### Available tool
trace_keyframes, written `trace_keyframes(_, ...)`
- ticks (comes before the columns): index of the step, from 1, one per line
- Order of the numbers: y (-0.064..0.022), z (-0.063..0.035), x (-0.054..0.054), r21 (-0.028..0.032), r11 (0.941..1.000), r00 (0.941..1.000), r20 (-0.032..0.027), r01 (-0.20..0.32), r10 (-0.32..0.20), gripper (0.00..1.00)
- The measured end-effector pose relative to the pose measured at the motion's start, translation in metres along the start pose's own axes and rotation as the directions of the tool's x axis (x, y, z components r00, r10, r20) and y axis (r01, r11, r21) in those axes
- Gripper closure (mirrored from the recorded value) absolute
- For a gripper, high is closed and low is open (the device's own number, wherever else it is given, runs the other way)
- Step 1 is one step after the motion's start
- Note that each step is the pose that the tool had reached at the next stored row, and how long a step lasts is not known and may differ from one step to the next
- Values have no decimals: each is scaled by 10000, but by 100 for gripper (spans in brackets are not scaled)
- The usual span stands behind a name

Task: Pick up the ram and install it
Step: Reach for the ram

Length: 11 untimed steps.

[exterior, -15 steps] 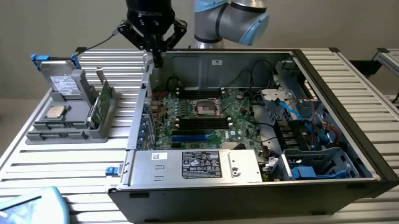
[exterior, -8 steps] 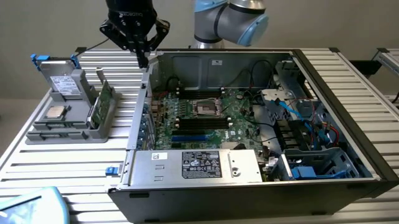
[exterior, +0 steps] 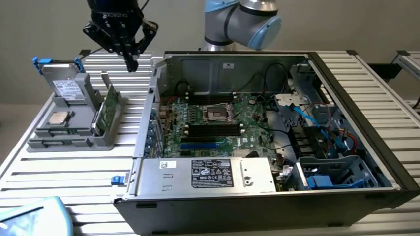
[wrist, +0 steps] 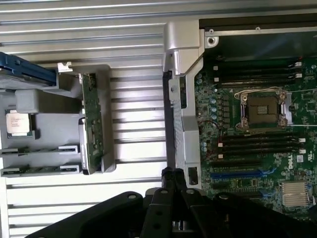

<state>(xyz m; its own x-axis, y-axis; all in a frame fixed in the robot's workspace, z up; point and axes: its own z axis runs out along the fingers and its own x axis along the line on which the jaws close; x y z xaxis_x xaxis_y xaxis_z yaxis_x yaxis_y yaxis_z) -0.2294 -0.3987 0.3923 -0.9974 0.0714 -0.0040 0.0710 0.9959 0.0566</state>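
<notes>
The claw (exterior: pixel 133 65) is clenched on nothing, up over the tabletop (exterior: pixel 66 173). The ram (wrist: pixel 34 171) lies in its gray holder (exterior: pixel 100 141).

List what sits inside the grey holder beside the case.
Inside the holder: a silver processor, a standing green card, a drive and the ram. Slots cover the card's and ram's lower edges.
</notes>
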Motion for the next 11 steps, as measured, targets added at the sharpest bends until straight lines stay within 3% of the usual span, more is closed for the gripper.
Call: trace_keyframes(11,-39,-1,543,-67,10000,10000,-72,-3,2,89)
